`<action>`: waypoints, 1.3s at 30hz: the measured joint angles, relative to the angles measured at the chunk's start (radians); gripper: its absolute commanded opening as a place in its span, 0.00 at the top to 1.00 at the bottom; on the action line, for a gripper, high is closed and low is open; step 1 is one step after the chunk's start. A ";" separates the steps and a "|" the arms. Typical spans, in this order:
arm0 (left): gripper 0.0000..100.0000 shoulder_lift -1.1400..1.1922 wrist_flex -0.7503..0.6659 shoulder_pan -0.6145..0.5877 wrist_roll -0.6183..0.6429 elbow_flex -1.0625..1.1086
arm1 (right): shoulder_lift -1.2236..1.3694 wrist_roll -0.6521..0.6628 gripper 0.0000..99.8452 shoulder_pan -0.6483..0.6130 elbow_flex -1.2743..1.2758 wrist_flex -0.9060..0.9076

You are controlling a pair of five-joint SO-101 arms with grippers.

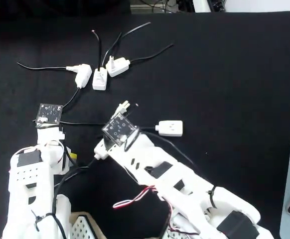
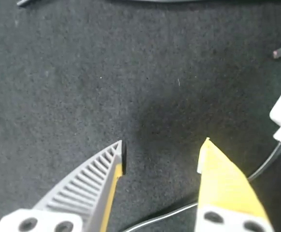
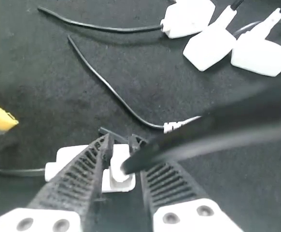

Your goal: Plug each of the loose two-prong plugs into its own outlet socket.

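Here, the left tool [image 2: 160,147] gapes wide, empty. The right tool [image 3: 119,142] pinches a white plug [image 3: 117,176]; three more plugs [image 1: 99,79] lie at its eleven o'clock.

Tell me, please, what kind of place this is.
Probably a robotics lab bench. Two white robot arms stand at a table covered with black cloth, and loose white plugs on short cut wires lie on it.
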 measured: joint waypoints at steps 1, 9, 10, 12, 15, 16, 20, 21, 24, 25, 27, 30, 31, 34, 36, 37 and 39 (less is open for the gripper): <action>0.75 0.000 0.000 0.000 0.000 0.000 | 0.000 0.000 0.99 0.000 0.003 -0.009; 0.75 0.000 0.000 0.000 0.000 0.000 | 0.000 -0.002 0.99 0.000 0.009 -0.018; 0.75 0.000 0.000 0.000 0.000 0.000 | 0.000 -0.003 0.99 0.000 0.009 -0.009; 0.75 0.000 0.000 0.000 0.000 0.000 | 0.000 -0.009 0.99 0.000 0.009 0.028; 0.75 0.000 0.000 0.000 0.000 0.000 | -0.002 -0.021 0.99 0.002 0.006 0.055; 0.75 0.000 0.000 0.000 0.000 0.000 | -0.002 -0.032 0.99 0.000 0.006 0.061; 0.75 0.000 0.000 0.000 0.000 0.000 | -0.002 -0.043 0.99 -0.002 0.003 0.066; 0.75 0.000 0.000 0.000 0.000 0.000 | -0.002 -0.046 0.99 -0.002 -0.006 0.069; 0.75 0.000 0.000 0.000 0.000 0.000 | 0.000 -0.048 0.99 -0.002 -0.020 0.069; 0.75 0.000 0.000 0.000 0.000 0.000 | 0.000 -0.048 0.99 -0.002 -0.025 0.069; 0.75 0.000 0.000 0.000 0.000 0.000 | 0.000 -0.051 0.99 -0.002 -0.038 0.069; 0.75 0.000 0.000 0.000 0.000 0.000 | 0.000 -0.051 0.99 -0.002 -0.046 0.071; 0.75 0.000 0.000 0.000 0.000 0.000 | 0.000 -0.051 0.99 -0.002 -0.046 0.071; 0.75 0.000 0.000 0.000 0.000 0.000 | 0.018 -0.051 0.99 -0.002 -0.048 0.071; 0.75 0.000 0.000 0.000 0.000 0.000 | 0.061 -0.052 0.99 -0.002 -0.071 0.071; 0.75 0.000 0.000 0.000 0.000 0.000 | 0.089 -0.052 0.99 -0.003 -0.087 0.071; 0.75 0.000 0.000 0.000 0.000 0.000 | 0.135 -0.054 0.99 -0.003 -0.110 0.049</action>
